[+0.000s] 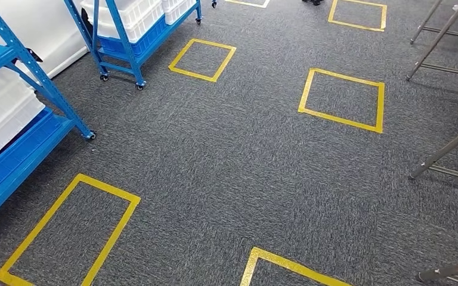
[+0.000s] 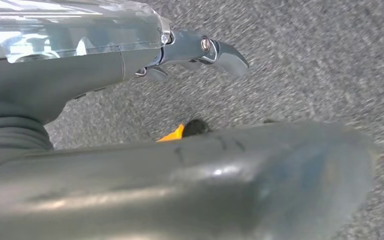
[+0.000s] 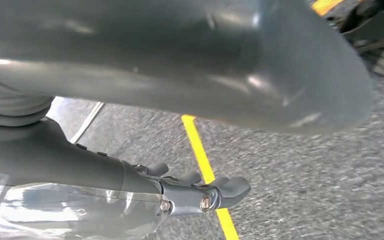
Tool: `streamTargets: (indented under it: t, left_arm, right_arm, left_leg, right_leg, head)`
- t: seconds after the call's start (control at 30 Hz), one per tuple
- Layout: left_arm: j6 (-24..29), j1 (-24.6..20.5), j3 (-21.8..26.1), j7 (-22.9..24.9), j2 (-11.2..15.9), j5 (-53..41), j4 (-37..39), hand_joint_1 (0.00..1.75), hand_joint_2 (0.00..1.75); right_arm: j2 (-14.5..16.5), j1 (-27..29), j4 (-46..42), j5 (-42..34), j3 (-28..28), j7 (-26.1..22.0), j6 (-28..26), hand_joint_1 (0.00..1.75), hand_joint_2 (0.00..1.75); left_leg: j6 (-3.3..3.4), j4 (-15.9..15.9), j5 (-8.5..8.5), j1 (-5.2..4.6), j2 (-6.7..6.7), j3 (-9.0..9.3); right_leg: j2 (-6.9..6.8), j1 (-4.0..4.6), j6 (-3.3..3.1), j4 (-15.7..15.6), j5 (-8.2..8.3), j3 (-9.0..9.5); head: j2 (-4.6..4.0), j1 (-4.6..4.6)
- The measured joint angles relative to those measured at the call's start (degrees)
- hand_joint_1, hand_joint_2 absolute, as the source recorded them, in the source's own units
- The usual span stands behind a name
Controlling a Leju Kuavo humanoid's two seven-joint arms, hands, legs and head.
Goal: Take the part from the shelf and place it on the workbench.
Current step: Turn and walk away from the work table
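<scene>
A blue shelf [image 1: 48, 89] stands at the left edge of the head view, with white crates [image 1: 0, 113] on a blue tray. A second blue shelf on castors [image 1: 128, 44] stands further back, also loaded with white crates. My left hand [image 2: 190, 160] hangs over grey carpet, its thumb wide apart from the straight fingers [image 2: 210, 50] and nothing between them. My right hand [image 3: 180, 65] hangs the same way, with its fingers [image 3: 210, 195] extended, holding nothing, above a yellow tape line [image 3: 200, 150].
Grey carpet carries several yellow tape squares, one near my feet at the left [image 1: 65, 232] and one ahead to the right [image 1: 343, 98]. Slanted metal legs [image 1: 447, 149] and a metal frame [image 1: 441, 36] stand along the right side.
</scene>
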Motion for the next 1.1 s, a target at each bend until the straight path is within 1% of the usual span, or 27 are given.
streamTargets:
  t: [0.03,0.1,0.13,0.17,0.2,0.23,0.27,0.33,0.37,0.4,0.47,0.5,0.53,0.6,0.63,0.67,0.7,0.73,0.77,0.8,0.83,0.87,0.9,0.97,1.0,1.03,1.1]
  left_arm:
    - [0.0,0.0,0.0,0.0,0.0,0.0,0.0,0.00,0.00]
    - [-0.4,0.0,-0.1,-0.2,0.0,-0.2,0.0,0.00,0.00]
    - [-0.7,0.0,-0.1,-0.4,0.0,-0.3,0.0,0.00,0.00]
    - [-1.0,0.0,-0.2,-0.5,0.0,-0.4,0.0,0.00,0.00]
    - [-1.3,0.1,-0.4,-0.7,0.0,-0.6,0.0,0.00,0.00]
    - [-1.6,0.2,-0.5,-0.9,0.0,-0.6,0.0,0.00,0.00]
    - [-1.9,0.2,-0.7,-1.2,0.0,-0.7,0.0,0.00,0.00]
    - [-2.6,0.2,-0.9,-2.0,0.0,-0.9,0.0,0.00,0.00]
    - [-2.9,0.1,-1.0,-2.5,0.0,-1.0,0.0,0.00,0.00]
    - [-3.2,0.2,-1.1,-2.9,0.0,-1.1,0.0,0.00,0.00]
    - [-3.6,0.4,-1.3,-3.4,0.0,-1.3,0.0,0.00,0.00]
    - [-3.8,0.5,-1.4,-3.5,-0.1,-1.3,0.0,0.00,0.00]
    - [-4.0,0.6,-1.5,-3.7,-0.1,-1.5,0.0,0.00,0.00]
    - [-4.3,0.6,-1.8,-3.8,-0.2,-1.7,0.0,0.00,0.00]
    - [-4.4,0.6,-2.0,-3.8,-0.2,-1.9,0.0,0.00,0.00]
    - [-4.6,0.7,-2.1,-3.8,-0.2,-2.1,0.0,0.00,0.00]
    - [-4.7,0.7,-2.3,-3.8,-0.2,-2.2,0.0,0.00,0.00]
    - [-4.8,0.8,-2.4,-3.8,-0.3,-2.3,0.0,0.00,0.00]
    - [-4.9,0.8,-2.4,-3.8,-0.3,-2.4,0.0,0.00,0.00]
    - [-5.0,0.8,-2.5,-3.8,-0.3,-2.5,0.0,0.00,0.00]
    - [-5.1,0.9,-2.5,-3.8,-0.3,-2.6,0.0,0.00,0.00]
    - [-5.2,0.8,-2.6,-3.8,-0.3,-2.7,0.0,0.00,0.00]
    - [-5.3,0.9,-2.8,-3.9,-0.3,-2.8,0.0,0.00,0.00]
    - [-5.2,1.0,-3.1,-4.0,-0.3,-3.2,0.0,0.00,0.00]
    - [-5.2,1.1,-3.2,-4.0,-0.3,-3.3,0.0,0.00,0.00]
    - [-5.2,1.2,-3.4,-4.0,-0.3,-3.4,0.0,0.00,0.00]
    - [-5.2,1.1,-3.7,-4.1,-0.3,-3.6,0.0,0.00,0.00]
  right_arm:
    - [0.0,0.0,0.0,0.0,0.0,0.0,0.0,0.00,0.00]
    - [0.0,0.4,0.0,-0.1,0.0,0.1,-0.1,0.00,0.00]
    - [-0.1,0.5,0.0,-0.2,-0.1,0.1,-0.1,0.00,0.00]
    - [-0.1,0.5,0.0,-0.4,-0.2,0.1,-0.2,0.00,0.00]
    - [-0.1,0.5,0.0,-0.6,-0.3,0.1,-0.3,0.00,0.00]
    - [-0.1,0.5,0.0,-0.8,-0.5,0.1,-0.3,0.00,0.00]
    - [-0.1,0.5,0.0,-0.9,-0.7,0.1,-0.4,0.00,0.00]
    - [-0.1,0.5,0.0,-1.1,-1.0,0.1,-0.6,0.00,0.00]
    - [-0.1,0.5,0.0,-1.1,-1.2,0.1,-0.8,0.00,0.00]
    - [-0.1,0.4,0.0,-1.2,-1.3,0.1,-1.0,0.00,0.00]
    - [-0.1,0.3,0.0,-1.4,-1.6,0.1,-1.1,0.00,0.00]
    - [-0.1,0.3,0.0,-1.6,-1.7,0.1,-1.2,0.00,0.00]
    - [-0.1,0.3,0.0,-1.8,-1.9,0.2,-1.2,0.00,0.00]
    - [-0.2,0.5,0.0,-2.0,-2.3,0.2,-1.2,0.00,0.00]
    - [-0.2,0.6,0.0,-2.1,-2.5,0.2,-1.2,0.00,0.00]
    - [-0.2,0.7,0.0,-2.1,-2.7,0.2,-1.2,0.00,0.00]
    - [-0.2,0.8,0.0,-2.1,-2.8,0.2,-1.2,0.00,0.00]
    - [-0.2,0.8,0.0,-2.2,-2.9,0.2,-1.2,0.00,0.00]
    - [-0.3,0.9,0.0,-2.3,-3.0,0.2,-1.2,0.00,0.00]
    - [-0.3,0.9,0.0,-2.4,-3.1,0.2,-1.2,0.00,0.00]
    - [-0.3,1.0,0.0,-2.5,-3.2,0.2,-1.2,0.00,0.00]
    - [-0.3,1.0,0.0,-2.6,-3.3,0.3,-1.2,0.00,0.00]
    - [-0.4,1.0,0.1,-2.7,-3.4,0.3,-1.2,0.00,0.00]
    - [-0.3,0.8,0.1,-2.9,-3.7,0.4,-1.2,0.00,0.00]
    - [-0.3,0.8,0.1,-2.9,-3.8,0.5,-1.2,0.00,0.00]
    - [-0.3,0.8,0.1,-2.9,-3.9,0.6,-1.2,0.00,0.00]
    - [-0.3,1.0,0.1,-2.9,-4.1,0.8,-1.2,0.00,0.00]
  left_leg:
    - [-0.24,1.7,-1.15,-0.03,1.38,-0.79]
    - [-0.65,8.7,-5.06,0.02,4.41,-3.96]
    - [-0.83,12.8,-6.90,0.14,5.04,-5.88]
    - [-0.96,15.8,-7.86,0.25,5.29,-7.24]
    - [-1.02,16.6,-7.65,0.32,5.42,-7.54]
    - [-0.99,14.9,-6.37,0.36,5.61,-6.60]
    - [-0.85,11.2,-4.39,0.35,6.12,-4.55]
    - [-0.18,2.7,-1.34,-0.03,8.75,-0.07]
    - [0.18,0.3,-0.69,-0.28,9.72,1.16]
    - [0.49,-0.7,-0.63,-0.53,10.20,1.52]
    - [1.00,-1.0,-0.34,-0.52,8.93,1.49]
    - [1.28,-1.3,-0.11,-0.36,8.31,1.65]
    - [1.58,-1.6,0.18,-0.15,7.71,1.79]
    - [2.01,-1.9,0.58,0.06,6.46,1.77]
    - [2.12,-1.8,0.68,0.06,5.76,1.62]
    - [2.16,-1.7,0.72,0.05,4.97,1.50]
    - [2.14,-1.6,0.72,0.05,4.16,1.43]
    - [2.07,-1.4,0.68,0.09,3.30,1.41]
    - [1.96,-1.2,0.61,0.16,2.45,1.41]
    - [1.76,-0.9,0.49,0.24,1.66,1.35]
    - [1.43,-0.6,0.35,0.22,0.95,1.21]
    - [1.08,-0.3,0.26,0.19,0.33,1.01]
    - [0.72,-0.2,0.26,0.15,-0.15,0.76]
    - [-0.01,-0.3,0.46,0.21,-1.04,0.34]
    - [-0.29,-0.1,0.32,0.26,-0.63,0.13]
    - [-0.55,0.9,-0.42,0.27,0.48,-0.36]
    - [-0.93,6.3,-3.83,0.27,3.73,-2.78]
  right_leg:
    - [-0.76,-0.02,-0.43,-0.2,0.11,0.06]
    - [-2.37,0.15,-1.01,-0.4,0.10,0.08]
    - [-3.21,0.28,-1.14,-0.4,0.06,0.04]
    - [-4.01,0.39,-1.20,-0.3,0.02,0.02]
    - [-4.75,0.46,-1.23,-0.3,-0.04,0.04]
    - [-5.45,0.51,-1.20,-0.3,-0.10,0.12]
    - [-6.13,0.54,-1.14,-0.3,-0.20,0.28]
    - [-7.33,0.69,-0.76,-0.3,-0.50,0.69]
    - [-7.84,0.77,-0.49,-0.2,-0.64,0.84]
    - [-8.33,0.82,-0.20,-0.2,-0.73,0.95]
    - [-9.15,0.81,0.42,-0.2,-0.91,1.19]
    - [-8.42,0.74,0.74,0.1,-1.35,1.20]
    - [-7.06,0.65,1.00,1.4,-2.34,0.77]
    - [-3.62,0.40,1.33,7.5,-5.90,-2.01]
    - [-2.82,0.30,1.40,11.5,-7.66,-4.03]
    - [-2.52,0.21,1.50,14.7,-8.63,-5.74]
    - [-2.42,0.12,1.57,16.1,-8.43,-6.64]
    - [-2.32,0.01,1.62,15.3,-7.07,-6.49]
    - [-1.97,-0.14,1.65,12.3,-4.83,-5.30]
    - [-1.01,-0.36,1.67,8.3,-2.64,-3.63]
    - [0.10,-0.41,1.67,4.7,-1.08,-2.15]
    - [0.98,-0.51,1.57,2.3,-0.20,-1.20]
    - [1.48,-0.48,1.40,1.3,-0.04,-0.87]
    - [0.58,-0.36,0.66,1.2,0.10,-0.97]
    - [-0.08,-0.31,0.23,1.0,0.22,-0.97]
    - [-0.77,-0.32,-0.24,0.9,0.34,-0.99]
    - [-2.21,-0.23,-0.85,0.7,0.45,-1.16]
  head:
    - [0.00,-0.01]
    - [0.00,-0.01]
    - [0.00,-0.01]
    - [0.00,-0.01]
    - [0.00,0.00]
    - [0.00,0.00]
    - [0.00,0.00]
    - [0.00,0.00]
    - [0.00,-0.01]
    - [0.00,-0.01]
    - [0.00,-0.01]
    - [0.00,0.01]
    - [0.00,0.02]
    - [0.00,0.05]
    - [0.00,0.05]
    - [0.00,0.05]
    - [0.00,0.05]
    - [0.00,0.05]
    - [0.00,0.05]
    - [0.00,0.05]
    - [0.00,0.06]
    - [0.00,0.05]
    - [0.00,0.04]
    - [0.00,0.02]
    - [0.00,0.02]
    - [0.00,0.00]
    - [0.00,-0.03]
